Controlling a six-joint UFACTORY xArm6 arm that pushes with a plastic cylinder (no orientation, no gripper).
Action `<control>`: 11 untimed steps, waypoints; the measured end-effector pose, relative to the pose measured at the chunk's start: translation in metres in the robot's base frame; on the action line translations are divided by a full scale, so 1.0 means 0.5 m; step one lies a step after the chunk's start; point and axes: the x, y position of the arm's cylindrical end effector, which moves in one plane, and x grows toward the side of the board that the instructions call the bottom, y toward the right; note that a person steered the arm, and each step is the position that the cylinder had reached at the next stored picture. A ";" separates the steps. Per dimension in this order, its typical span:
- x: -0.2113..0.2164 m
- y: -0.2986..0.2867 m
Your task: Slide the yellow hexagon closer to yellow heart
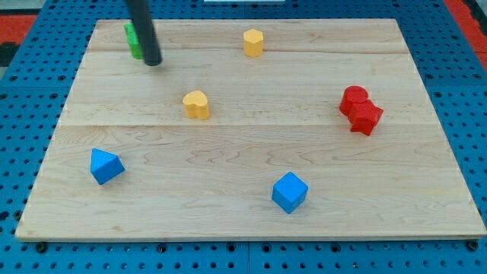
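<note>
Your tip [153,62], a bare rod with no jaws and holding nothing, sits left of the yellow hexagon [253,43]; the yellow heart [196,104] lies below-left of that hexagon.

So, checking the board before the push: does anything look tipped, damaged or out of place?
Nothing stands out. My tip sits beside the green block, far from the yellow hexagon and yellow heart; every block lies flat.

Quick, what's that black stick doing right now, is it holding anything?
My tip: no gripper, holds nothing; it sits beside the green block, far left of the yellow hexagon block.
</note>
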 end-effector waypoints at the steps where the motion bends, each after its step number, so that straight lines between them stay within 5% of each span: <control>1: -0.127 0.087; 5: -0.116 0.416; 8: -0.028 0.275; 10: 0.126 0.222; 11: 0.158 0.317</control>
